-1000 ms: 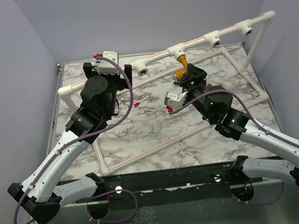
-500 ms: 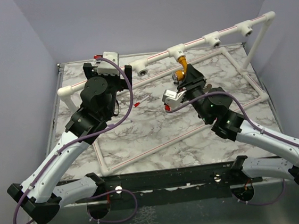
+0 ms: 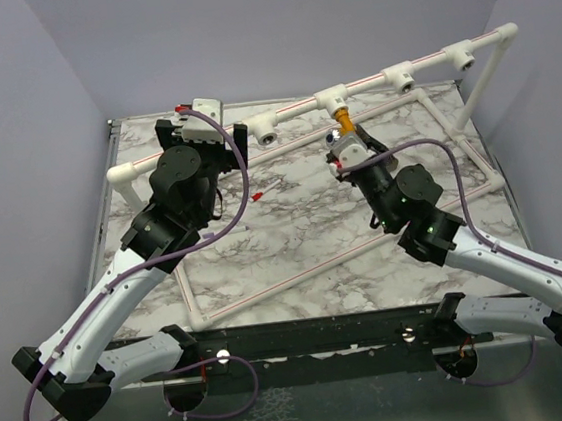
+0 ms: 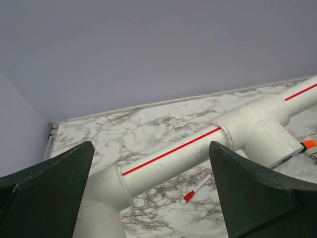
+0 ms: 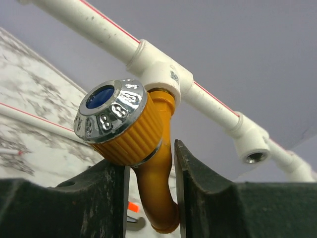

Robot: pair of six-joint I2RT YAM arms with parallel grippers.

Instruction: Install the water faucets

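A mustard-orange water faucet with a silver, blue-centred knob hangs from a white tee on the raised pipe. Its bent spout points down. My right gripper stands narrowly open around that spout: the right finger touches the spout tip, and a thin gap shows at the left finger. My left gripper is wide open, straddling the white red-striped pipe near its left elbow without touching it.
Empty tee sockets sit along the raised pipe. A white pipe frame lies on the marble table. A thin red-tipped stick lies between the arms. Grey walls close in on three sides.
My right wrist has rolled round at the faucet, bringing its camera housing from the left side to the top. The jaws closed on the spout. The left arm stayed put.
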